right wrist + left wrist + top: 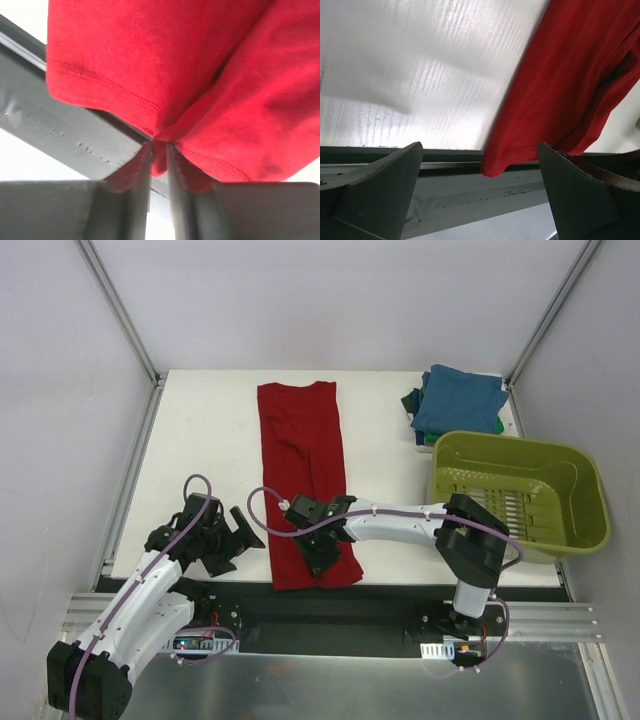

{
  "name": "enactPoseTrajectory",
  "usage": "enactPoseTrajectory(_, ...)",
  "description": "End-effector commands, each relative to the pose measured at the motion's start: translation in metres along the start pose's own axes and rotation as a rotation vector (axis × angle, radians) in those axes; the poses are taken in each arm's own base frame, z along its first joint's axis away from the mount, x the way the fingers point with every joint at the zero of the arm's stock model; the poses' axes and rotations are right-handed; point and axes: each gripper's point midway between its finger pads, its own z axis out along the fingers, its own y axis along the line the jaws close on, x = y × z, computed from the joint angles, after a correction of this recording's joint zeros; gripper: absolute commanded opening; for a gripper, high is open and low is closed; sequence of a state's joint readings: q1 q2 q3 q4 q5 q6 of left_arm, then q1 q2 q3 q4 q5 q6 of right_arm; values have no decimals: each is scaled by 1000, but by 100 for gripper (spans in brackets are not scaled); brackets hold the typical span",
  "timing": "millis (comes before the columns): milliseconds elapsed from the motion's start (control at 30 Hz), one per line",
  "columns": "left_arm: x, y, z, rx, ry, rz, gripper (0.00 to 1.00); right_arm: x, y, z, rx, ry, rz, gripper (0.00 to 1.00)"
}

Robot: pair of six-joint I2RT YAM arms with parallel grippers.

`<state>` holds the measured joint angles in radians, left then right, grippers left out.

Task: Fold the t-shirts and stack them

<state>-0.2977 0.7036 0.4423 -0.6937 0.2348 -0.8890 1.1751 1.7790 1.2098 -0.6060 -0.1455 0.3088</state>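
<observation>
While my right gripper (159,149) is pinching a small fold of the dark red cloth t-shirt (303,455) near its hem, its two dark fingers (134,200) are pressing almost together with only that bit of cloth between them. In the right wrist view the hem stitching is showing on both sides of the pinch, and the cloth is bunching toward it.

That shirt is lying as a long, narrow strip, folded lengthwise, running from the far middle of the white table (200,440) down to its near edge. I am reaching in from the right with my right arm, and the gripper is sitting on the near end of the strip. The strip's near left corner is reaching just past the white surface, over the dark rail (445,192) along the table's front.

My left gripper (235,538) is hovering low just beside the shirt's near left edge, its jaws spread wide and gripping nothing.

At the far right corner a folded teal-blue cloth square (460,400) is lying on top of a stack, with green cloth (412,400) peeking out at its left side. An olive-green plastic basket (590,495) is sitting just in front of that stack, at the table's right edge.
</observation>
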Motion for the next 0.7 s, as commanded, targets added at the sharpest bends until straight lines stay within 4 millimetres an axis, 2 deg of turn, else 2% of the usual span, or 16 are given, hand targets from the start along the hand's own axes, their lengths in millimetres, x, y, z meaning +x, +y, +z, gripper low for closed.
enactPoseTrajectory(0,9,5,2,-5,46,17,99,0,10,2,5,12,-56,36)
enactPoseTrajectory(67,11,5,3,-6,55,20,99,2,12,-1,0,6,-71,49)
enactPoseTrajectory(200,16,6,4,-7,89,19,99,1,21,-18,-25,-47,-108,62)
enactPoseTrajectory(400,26,2,6,28,140,16,99,-2,35,-73,-79,-214,-174,82)
enactPoseTrajectory(500,30,0,9,54,163,14,99,-3,23,-85,-51,-270,-153,92)
enactPoseTrajectory(533,32,-2,10,67,174,11,99,-8,13,-88,0,-302,-131,97)
enactPoseTrajectory(667,40,-4,14,91,203,8,99,-1,-23,-86,78,-299,-6,100)
